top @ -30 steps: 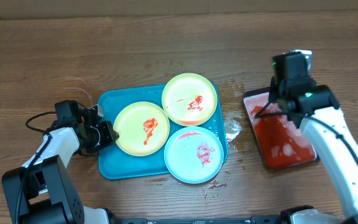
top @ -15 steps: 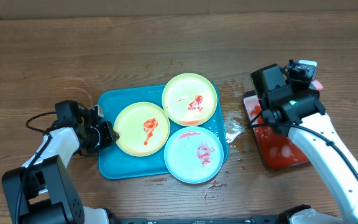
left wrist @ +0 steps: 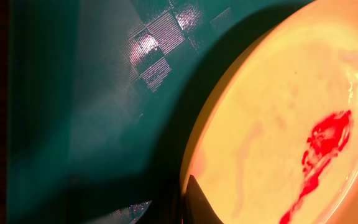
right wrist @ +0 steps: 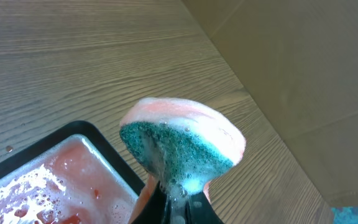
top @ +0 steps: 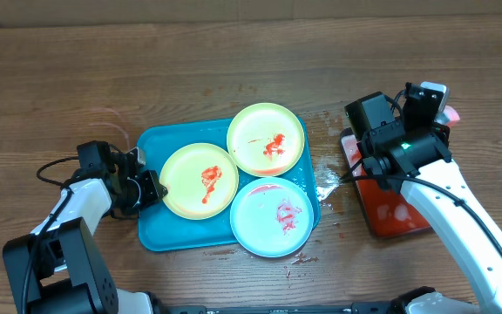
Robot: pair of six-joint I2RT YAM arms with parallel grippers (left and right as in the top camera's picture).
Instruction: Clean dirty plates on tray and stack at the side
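Left pincer (top: pixel 149 187) clamped on yellow-green plate (top: pixel 199 180) rim; right pincer (right wrist: pixel 176 194) squeezing sponge (right wrist: pixel 179 146) near black tray (right wrist: pixel 120 163).

Wooden table (top: pixel 190 70), brown grain. Small black tray (top: pixel 366 216) at right, holding foamy red liquid (top: pixel 399 209). Wet glistening patch (top: pixel 325 185) on the table just left of it, droplets scattered around. Sponge (right wrist: pixel 182 149): pink body, teal scouring face, wet, pinched at its lower end, near the black tray's far corner. Cardboard wall (right wrist: pixel 303 74) along the table's far edge.
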